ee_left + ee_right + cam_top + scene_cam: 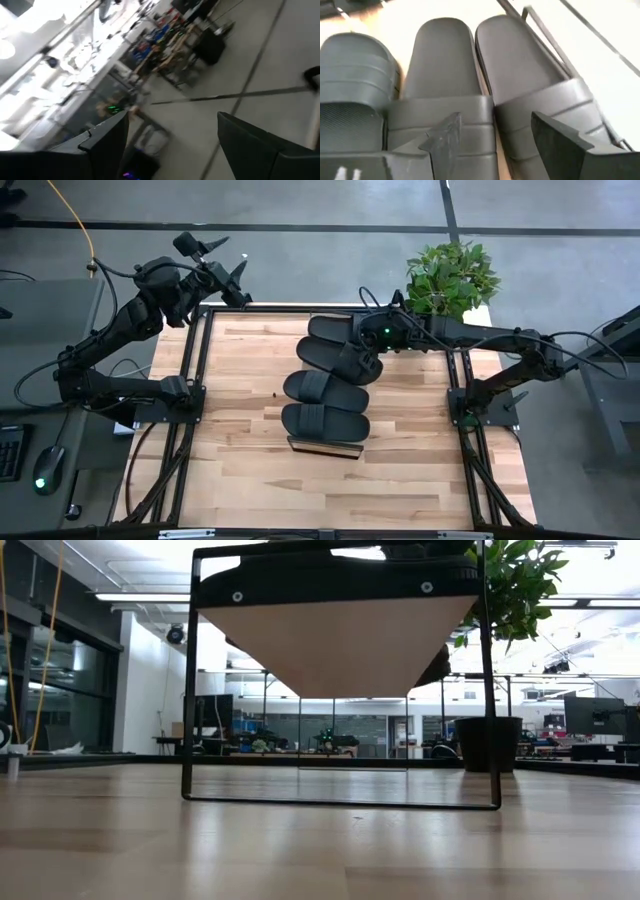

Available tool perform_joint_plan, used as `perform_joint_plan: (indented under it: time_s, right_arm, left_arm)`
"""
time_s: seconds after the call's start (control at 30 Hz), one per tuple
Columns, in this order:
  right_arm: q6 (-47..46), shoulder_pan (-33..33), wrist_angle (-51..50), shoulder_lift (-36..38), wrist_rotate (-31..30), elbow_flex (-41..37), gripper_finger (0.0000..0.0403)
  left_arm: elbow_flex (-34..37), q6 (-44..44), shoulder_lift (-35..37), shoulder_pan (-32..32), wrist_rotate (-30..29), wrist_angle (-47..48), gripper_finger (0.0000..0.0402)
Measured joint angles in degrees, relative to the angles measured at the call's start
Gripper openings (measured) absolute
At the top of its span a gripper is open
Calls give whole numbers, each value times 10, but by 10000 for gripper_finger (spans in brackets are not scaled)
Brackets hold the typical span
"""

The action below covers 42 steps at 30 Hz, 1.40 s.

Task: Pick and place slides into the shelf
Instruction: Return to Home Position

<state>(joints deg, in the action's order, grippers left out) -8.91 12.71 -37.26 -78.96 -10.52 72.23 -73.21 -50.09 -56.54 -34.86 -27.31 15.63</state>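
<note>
A pale butcher-block tabletop (pixel 250 480) is filling most of the high view, with grey floor (pixel 300 205) lying beyond its far edge and a leafy plant (pixel 452 275) standing at its far right corner. From table height, an open office with glass partitions, desks and ceiling strip lights is showing behind it. The shelf (pixel 325 448) is standing in the middle of the tabletop; from table height it is showing as a dark metal frame carrying a sloping light-wood board. The four slides (pixel 325 375) are lying on it, packed side by side in a row running from its near end to its far end. The right hand (pixel 495 117) is hovering over the far end of that row with its two fingers (pixel 555 137) spread wide and released, gripping nothing. Its wrist view is looking down at a slant onto the straps and soles just below, and I cannot tell whether the tips are touching them. The right arm (pixel 500 340) is reaching out long and low from its base at the right edge toward the middle. The left arm (pixel 110 340) is waiting folded at the far left corner, its elbow bent. The left hand (pixel 228 265) is lifted and pointing out past the tabletop's edge, fingers parted and empty, facing floor and room.
</note>
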Motion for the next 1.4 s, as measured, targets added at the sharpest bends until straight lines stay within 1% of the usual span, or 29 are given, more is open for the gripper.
perform_joint_plan:
  time_s: [0.13, 0.23, 0.33, 0.43, 0.53, 0.63, 0.73, 0.83, 0.9, 0.97, 1.1, 1.27, 1.33, 1.4]
  right_arm:
    - [21, -1, 29, 8, 7, 0, 231]
    - [30, -1, 60, 12, 31, 0, 231]
    - [30, -1, 93, 13, 52, 0, 231]
    - [30, -1, 121, 14, 56, 0, 231]
    - [26, -1, 138, 14, 53, 0, 231]
    - [6, -3, 140, 14, 47, 0, 231]
    - [-1, -3, 140, 14, 47, 0, 231]
    - [-1, -3, 140, 14, 47, 0, 231]
    - [-2, -3, 140, 14, 47, 0, 231]
    - [-12, -3, 139, 14, 47, 0, 231]
    - [-48, -3, 140, 14, 47, 0, 231]
    - [-63, -3, 135, 14, 48, 0, 231]
    - [-62, -3, 136, 14, 51, 0, 231]
    - [-61, -3, 136, 14, 52, 0, 231]
  left_arm:
    - [0, 61, 0, 0, 45, 32, 287]
    - [0, 118, 0, 0, 82, 63, 287]
    - [0, 173, 0, 0, 136, 99, 287]
    - [0, 237, 0, 0, 187, 131, 287]
    - [0, 299, 0, 0, 251, 157, 287]
    - [0, 338, 0, 0, 334, 173, 287]
    - [0, 360, 0, 0, 424, 180, 287]
    - [0, 374, 1, 0, 480, 190, 287]
    - [0, 379, 0, 0, 501, 206, 287]
    - [0, 385, 0, 0, 507, 217, 287]
    - [0, 386, -4, 0, 490, 225, 287]
    - [0, 427, -8, 0, 486, 255, 287]
    - [0, 429, -9, 0, 500, 264, 287]
    - [0, 427, -9, 3, 536, 269, 287]
